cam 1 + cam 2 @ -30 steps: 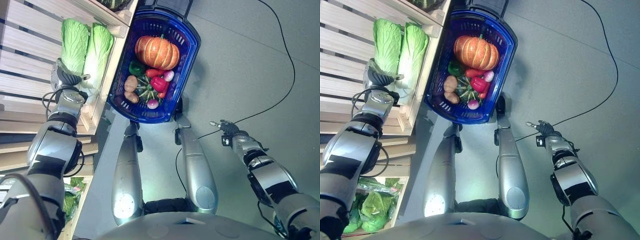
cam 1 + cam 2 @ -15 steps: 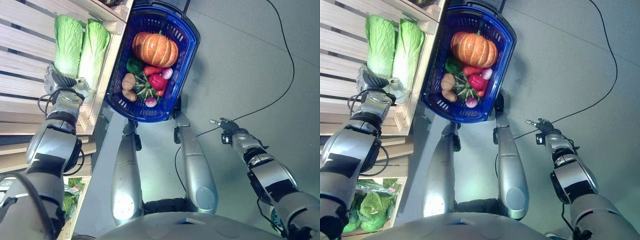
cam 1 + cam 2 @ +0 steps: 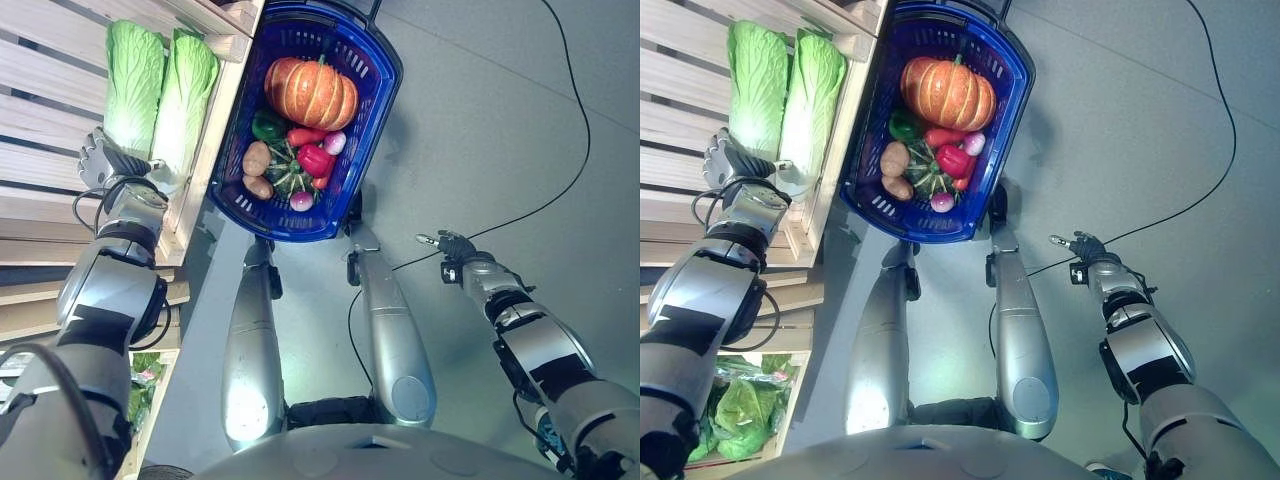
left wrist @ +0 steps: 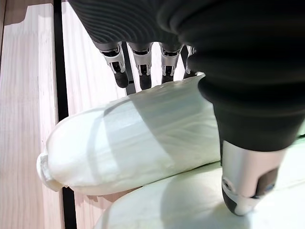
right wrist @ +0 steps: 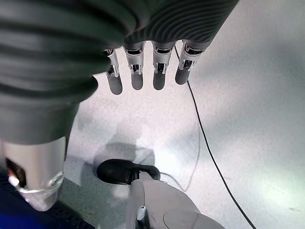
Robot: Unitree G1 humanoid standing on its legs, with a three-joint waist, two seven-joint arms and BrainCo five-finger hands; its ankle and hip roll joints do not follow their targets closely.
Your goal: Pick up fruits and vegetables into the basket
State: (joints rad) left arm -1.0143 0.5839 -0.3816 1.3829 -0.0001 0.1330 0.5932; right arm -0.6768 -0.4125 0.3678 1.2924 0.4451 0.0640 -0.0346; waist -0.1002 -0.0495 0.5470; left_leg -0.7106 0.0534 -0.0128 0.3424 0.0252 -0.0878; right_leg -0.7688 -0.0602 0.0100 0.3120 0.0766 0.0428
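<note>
Two pale green napa cabbages (image 3: 135,85) (image 3: 185,95) lie side by side on a wooden slatted shelf (image 3: 50,100). My left hand (image 3: 100,160) is at their white lower ends. In the left wrist view its straight fingers (image 4: 143,71) point down over the slats beside one cabbage's white base (image 4: 128,138), and the thumb (image 4: 243,186) rests by the other cabbage (image 4: 167,205). To the right stands the blue basket (image 3: 385,75), holding an orange pumpkin (image 3: 312,92), a green pepper (image 3: 268,127), a red pepper (image 3: 315,160) and potatoes (image 3: 257,160). My right hand (image 3: 450,245) hangs open over the grey floor.
The shelf's wooden front edge (image 3: 215,130) runs between the cabbages and the basket. A lower shelf holds bagged leafy greens (image 3: 740,410). Grey floor (image 3: 500,130) stretches to the right of the basket.
The view has shifted a little. My left hand has slid slightly left along the cabbages' white ends. The right hand has stayed put.
</note>
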